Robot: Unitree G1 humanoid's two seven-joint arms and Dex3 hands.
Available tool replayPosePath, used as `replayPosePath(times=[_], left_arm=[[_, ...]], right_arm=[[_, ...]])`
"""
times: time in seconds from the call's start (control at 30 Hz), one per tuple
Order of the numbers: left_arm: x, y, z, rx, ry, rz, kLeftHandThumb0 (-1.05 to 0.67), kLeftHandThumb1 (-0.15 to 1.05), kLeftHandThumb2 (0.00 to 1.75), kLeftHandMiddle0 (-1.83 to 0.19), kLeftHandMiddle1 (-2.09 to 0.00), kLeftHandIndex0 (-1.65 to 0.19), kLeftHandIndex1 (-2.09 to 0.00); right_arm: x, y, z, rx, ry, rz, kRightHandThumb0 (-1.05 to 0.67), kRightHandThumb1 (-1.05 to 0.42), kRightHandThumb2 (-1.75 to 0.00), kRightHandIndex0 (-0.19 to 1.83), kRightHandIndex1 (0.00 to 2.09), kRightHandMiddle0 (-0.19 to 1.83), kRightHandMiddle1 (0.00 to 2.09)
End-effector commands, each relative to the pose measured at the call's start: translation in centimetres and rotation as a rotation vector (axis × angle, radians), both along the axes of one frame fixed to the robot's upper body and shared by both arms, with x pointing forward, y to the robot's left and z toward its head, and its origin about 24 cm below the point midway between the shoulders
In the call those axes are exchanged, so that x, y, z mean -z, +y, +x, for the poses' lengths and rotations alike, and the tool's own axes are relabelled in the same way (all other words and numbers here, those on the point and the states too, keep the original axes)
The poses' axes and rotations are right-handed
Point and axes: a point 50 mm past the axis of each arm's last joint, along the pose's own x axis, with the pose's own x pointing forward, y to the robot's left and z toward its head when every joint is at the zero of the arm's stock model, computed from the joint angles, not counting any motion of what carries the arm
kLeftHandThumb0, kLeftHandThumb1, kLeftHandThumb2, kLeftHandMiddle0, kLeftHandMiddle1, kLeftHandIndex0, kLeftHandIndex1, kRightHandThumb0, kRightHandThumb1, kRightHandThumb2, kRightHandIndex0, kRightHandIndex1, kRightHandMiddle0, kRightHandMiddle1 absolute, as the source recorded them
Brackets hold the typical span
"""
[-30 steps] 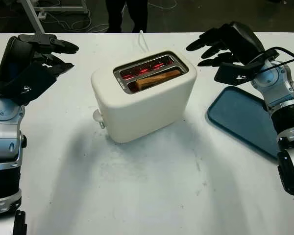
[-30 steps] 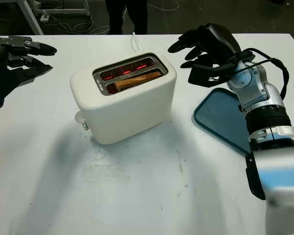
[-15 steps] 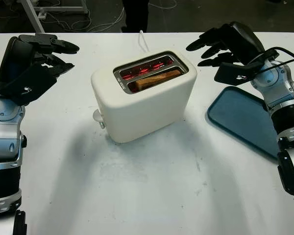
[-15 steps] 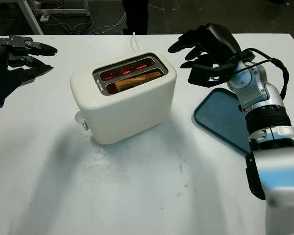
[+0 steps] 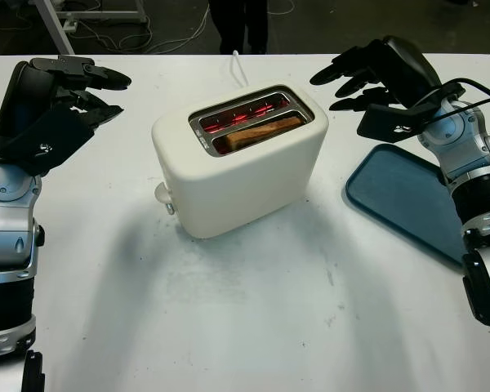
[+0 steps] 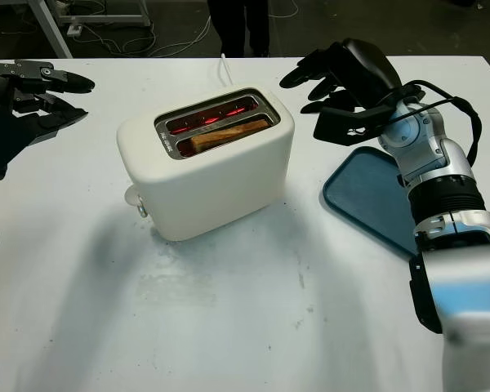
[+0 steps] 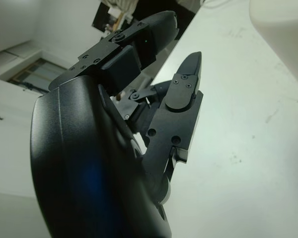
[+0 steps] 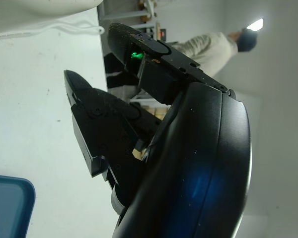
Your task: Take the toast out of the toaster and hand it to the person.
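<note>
A cream two-slot toaster (image 5: 239, 159) stands mid-table, its far slot glowing red. A brown slice of toast (image 5: 262, 131) sits in the near slot, its top edge just below the rim. My left hand (image 5: 80, 91) hovers open above the table, well left of the toaster. My right hand (image 5: 353, 75) hovers open to the right of the toaster, above the far end of a blue tray (image 5: 408, 200). A person's dark legs (image 5: 238, 24) stand beyond the table's far edge.
The white table (image 5: 253, 318) has free room in front of the toaster. The toaster's white cord (image 5: 237, 65) runs off the far edge. A lever knob (image 5: 162, 194) sticks out of the toaster's left end. Cables and a metal frame (image 5: 82, 16) lie on the floor behind.
The person's legs beyond the table have shifted to the right. Both hands, the toaster and the toast have not moved.
</note>
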Motion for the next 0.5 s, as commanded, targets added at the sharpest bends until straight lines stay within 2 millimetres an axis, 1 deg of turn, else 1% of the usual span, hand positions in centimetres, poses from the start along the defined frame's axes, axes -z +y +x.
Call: replayPosePath(times=[0.0, 0.2, 0.47], left_arm=[[0.24, 0.19, -0.14, -0.005, -0.002, -0.001, -0.1, 0.84, 0.0, -0.83, -0.89, -1.0, -0.26], [0.26, 0.17, -0.25, -0.016, 0.006, 0.001, -0.12, 0.85, 0.0, -0.81, -0.87, -0.98, -0.25], [0.37, 0.25, -0.22, -0.017, 0.009, -0.003, -0.12, 0.85, 0.0, -0.81, -0.87, -0.98, -0.25]], right_arm=[[0.04, -0.4, -0.14, 0.004, 0.0, 0.014, -0.02, -0.67, 0.0, 1.32, 0.0, 1.1, 0.01], [0.1, -0.38, -0.11, 0.002, -0.002, 0.007, -0.04, -0.67, 0.0, 1.33, 0.01, 1.1, 0.0], [0.16, -0.37, -0.16, 0.001, -0.007, 0.001, -0.03, -0.66, 0.0, 1.35, 0.01, 1.11, 0.0]])
